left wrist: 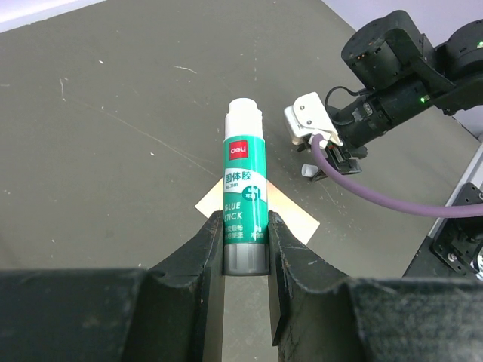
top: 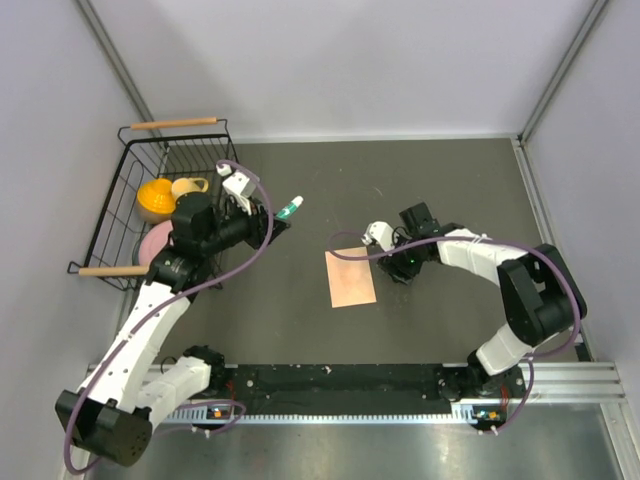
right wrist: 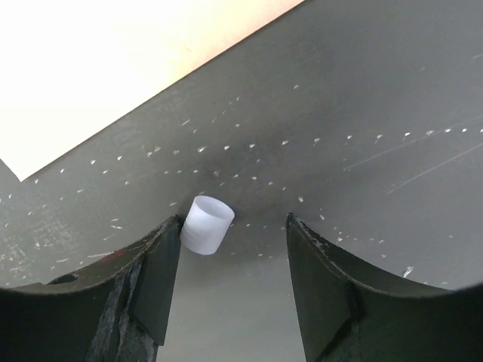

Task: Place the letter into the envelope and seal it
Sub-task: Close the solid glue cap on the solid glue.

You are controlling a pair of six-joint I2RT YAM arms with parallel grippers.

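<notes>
The peach envelope (top: 351, 278) lies flat on the dark table, flap not visible; it also shows in the left wrist view (left wrist: 293, 216) and the right wrist view (right wrist: 113, 60). No separate letter shows. My left gripper (top: 276, 222) is shut on a green-and-white glue stick (left wrist: 244, 204), uncapped, held above the table left of the envelope. My right gripper (right wrist: 234, 222) is open, low over the table just right of the envelope's top corner. A small white cap (right wrist: 207, 224) stands touching its left finger.
A black wire basket (top: 118, 190) with wooden handles stands at the left, holding a yellow object (top: 155, 199), a cream cup and a pink plate. A metal rail runs along the near edge. Walls close in left, right and behind.
</notes>
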